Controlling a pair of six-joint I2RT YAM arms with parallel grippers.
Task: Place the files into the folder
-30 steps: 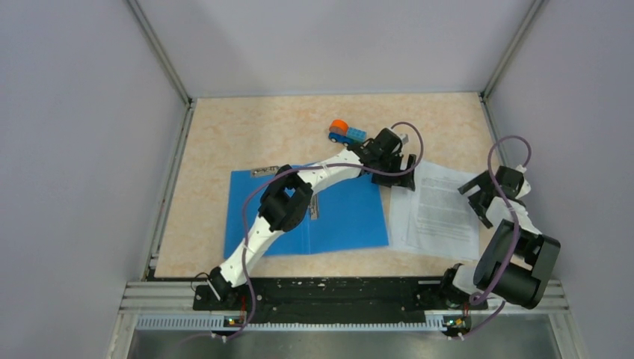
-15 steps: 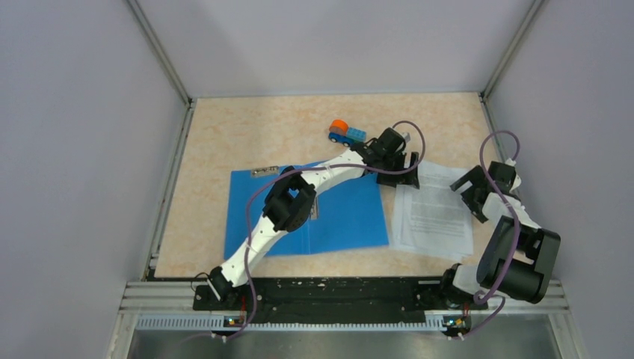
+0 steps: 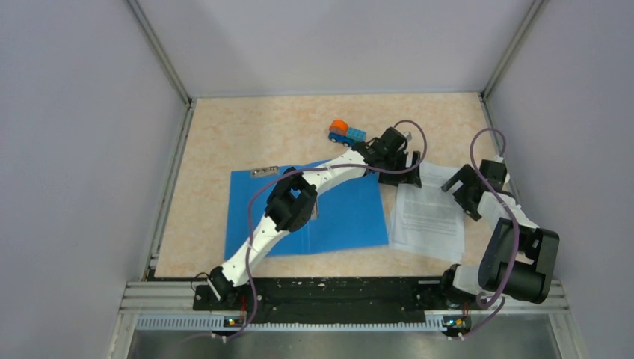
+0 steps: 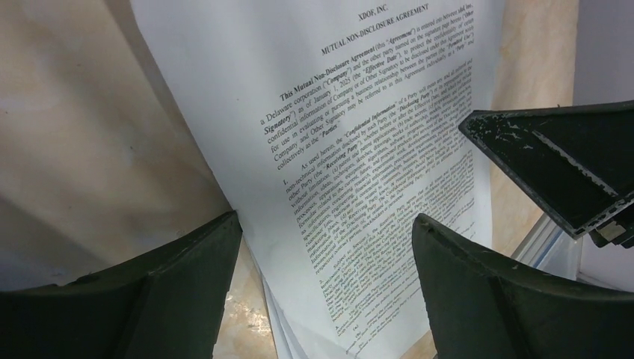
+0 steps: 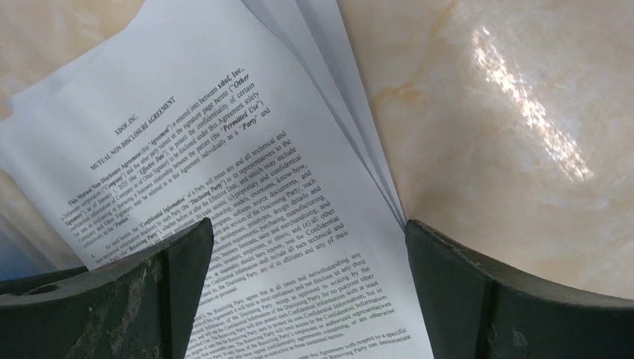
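Note:
The files [image 3: 428, 218] are a loose, fanned stack of printed white sheets on the table, right of the folder [image 3: 340, 217]. The bright-blue folder lies flat, partly under the left arm. My left gripper [image 3: 406, 170] hangs open over the stack's far left corner, its fingers [image 4: 161, 295] straddling the sheets' [image 4: 351, 149] long edge with nothing gripped. My right gripper [image 3: 462, 191] is open above the stack's right side, and the pages [image 5: 247, 172] show between its fingers [image 5: 501, 292]. One right-gripper finger [image 4: 553, 161] shows in the left wrist view.
A small blue-and-orange toy truck [image 3: 346, 133] stands behind the left gripper. A metal clip [image 3: 263, 171] sits at the folder's far left corner. Grey walls close in the table on three sides; the right wall is near the right arm [image 3: 516, 254].
The right gripper has moved left and farther away, over the files. The stack has slid a little left toward the folder. The left gripper has edged slightly right.

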